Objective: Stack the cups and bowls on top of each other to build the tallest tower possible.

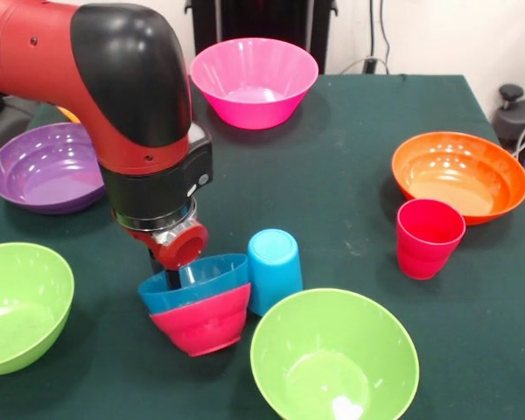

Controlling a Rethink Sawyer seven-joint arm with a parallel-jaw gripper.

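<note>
The claw (168, 262) reached down into the small blue bowl (197, 282), one finger inside against its rim, and seemed to be gripping that rim, though I couldn't see the grip clearly. The blue bowl sat nested in the small red bowl (203, 324), both tipped, probably because the hold was at one edge. Just beside the claw stood the light blue cup (274, 269), upside down and touching the pair, perhaps meant as the next base. The red-pink cup (429, 236) stood upright well apart from the claw, near the orange bowl (459, 175), on the dark surface (332, 175).
</note>
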